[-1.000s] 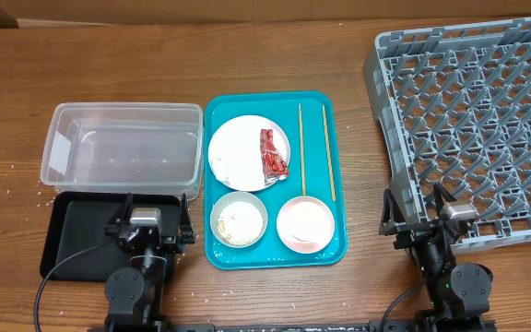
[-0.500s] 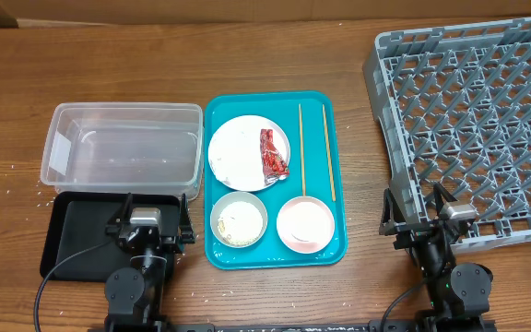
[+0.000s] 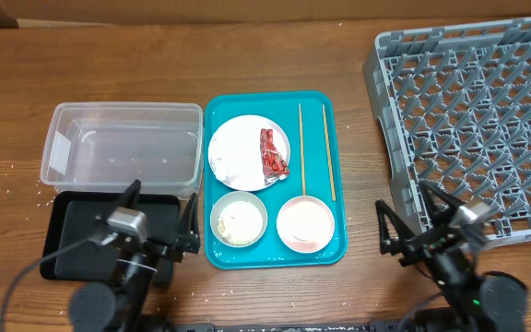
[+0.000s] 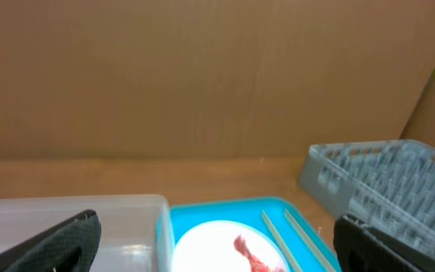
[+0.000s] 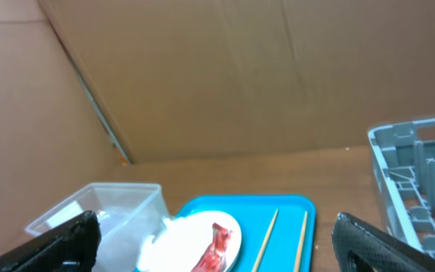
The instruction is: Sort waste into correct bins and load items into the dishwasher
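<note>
**1. Layout (overhead view)**
- Teal tray [image 3: 337, 175], qty 1, at table ctr. All the dishes sit on it.
- White plate [image 3: 233, 152], qty 1, in the tray's far-L area.
- Red wrapper [image 3: 273, 153], qty 1, crumpled, lying on the plate's R side.
- Chopsticks [image 3: 300, 148], qty 2, parallel and apart, running lengthwise along the tray's R side. The L stick's near end reaches the far rim of the pink bowl [image 3: 304, 224].
- Pink bowl, qty 1, in the tray's near-R area.
- White bowl [image 3: 239, 219], qty 1, near-L, just beside the pink bowl. It holds pale contents; type cannot be told.
- Rice grains [image 3: 44, 191]: a few white specks on bare table L of the bins. Too small to count.

**2. Bins and rack**
- Clear tub [image 3: 127, 109], qty 1, just L of the teal tray.
- Black tray [image 3: 74, 226], qty 1, directly on the near side of the tub, edges meeting.
- Dish rack [image 3: 477, 120], qty 1, far R, skewed to the table edge, well apart from the teal tray.

**3. Grippers**
- L gripper [image 3: 164, 195]: over the black tray's R end, near the white bowl. Fingers [image 4: 51, 245] spread wide, released, nothing between them.
- R gripper [image 3: 404, 201]: at the rack's near-L corner. Fingers [image 5: 47, 245] spread wide, released, nothing between them.

**4. Wrist views**
- L wrist: tub, teal tray, plate w/ wrapper and 2 chopsticks all lie ahead, between the fingertips; rack ahead, mostly R of the R fingertip.
- R wrist: same items ahead, w/ the rack at R edge.
</note>
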You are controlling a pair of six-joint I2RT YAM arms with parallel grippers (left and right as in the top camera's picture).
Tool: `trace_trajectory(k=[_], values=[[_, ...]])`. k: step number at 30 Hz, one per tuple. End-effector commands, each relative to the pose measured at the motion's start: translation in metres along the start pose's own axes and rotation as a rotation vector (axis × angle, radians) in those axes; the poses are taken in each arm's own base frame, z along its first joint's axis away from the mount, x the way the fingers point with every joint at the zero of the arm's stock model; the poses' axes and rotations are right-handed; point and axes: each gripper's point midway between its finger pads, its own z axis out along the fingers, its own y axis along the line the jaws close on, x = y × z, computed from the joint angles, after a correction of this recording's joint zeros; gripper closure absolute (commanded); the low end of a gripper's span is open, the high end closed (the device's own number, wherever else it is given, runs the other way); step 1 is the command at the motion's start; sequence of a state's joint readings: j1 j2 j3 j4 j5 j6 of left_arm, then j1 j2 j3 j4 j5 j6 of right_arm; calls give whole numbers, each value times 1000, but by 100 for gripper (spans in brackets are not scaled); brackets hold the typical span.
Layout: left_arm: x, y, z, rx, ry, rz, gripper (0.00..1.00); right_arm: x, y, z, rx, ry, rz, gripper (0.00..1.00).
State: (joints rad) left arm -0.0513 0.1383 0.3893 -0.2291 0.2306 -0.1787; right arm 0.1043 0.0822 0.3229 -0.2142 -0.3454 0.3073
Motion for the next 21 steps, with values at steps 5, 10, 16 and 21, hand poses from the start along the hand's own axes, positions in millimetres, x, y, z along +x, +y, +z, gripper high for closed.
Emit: trace_trajectory(k=[5, 10, 16, 21], values=[[-24, -9, 23, -37, 525, -151, 0, -51, 6, 11, 155, 261, 108, 0], [-22, -13, 38, -57, 801, -282, 0, -54, -1, 34, 213, 438, 154, 0], [10, -55, 65, 155, 1014, -473, 6, -18, -18, 46, 270, 621, 232, 0], [91, -81, 70, -52, 1265, -235, 17, 7, -31, 51, 316, 723, 290, 0]])
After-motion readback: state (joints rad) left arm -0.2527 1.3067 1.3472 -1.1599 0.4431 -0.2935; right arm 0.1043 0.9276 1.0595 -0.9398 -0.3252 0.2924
